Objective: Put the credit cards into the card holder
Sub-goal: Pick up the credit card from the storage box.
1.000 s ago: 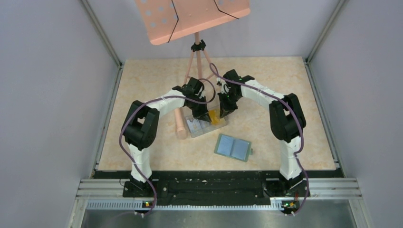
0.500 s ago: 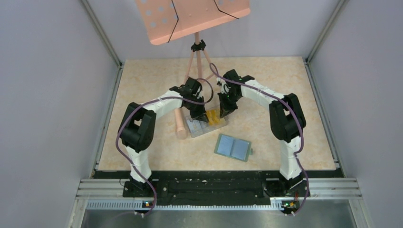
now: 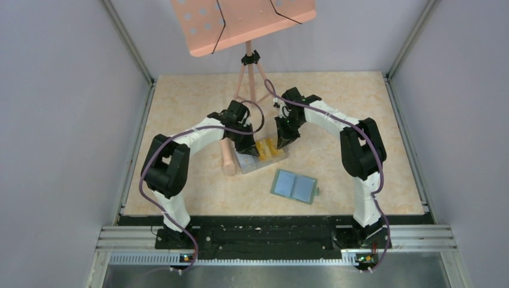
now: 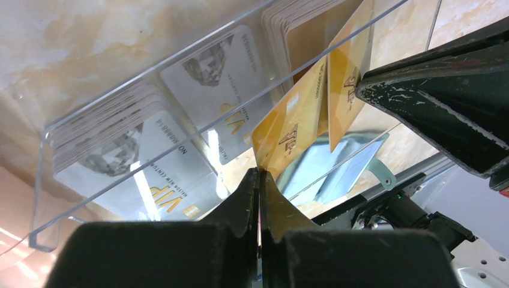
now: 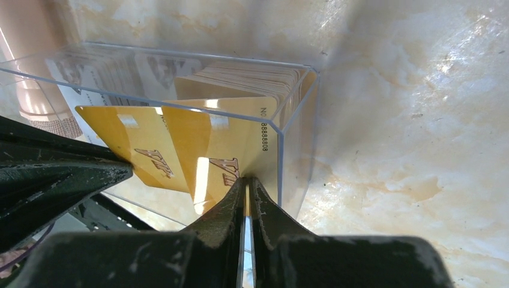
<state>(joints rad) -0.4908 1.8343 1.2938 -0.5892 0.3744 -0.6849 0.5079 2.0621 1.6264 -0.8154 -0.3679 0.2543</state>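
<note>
Early | left gripper [image 4: 259,175] pinches yellow card [image 4: 288,127] | right gripper [image 5: 246,181] pinches second yellow card [image 5: 234,138] | card holder [image 3: 293,186] nearer, open, seemingly unfilled

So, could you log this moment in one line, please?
left gripper shut on gold card | right gripper shut on second gold card | both at box | wallet open, apart

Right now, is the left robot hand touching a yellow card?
Touching. The left wrist view shows the left gripper shut on the bottom corner of a yellow card, with no gap.
</note>
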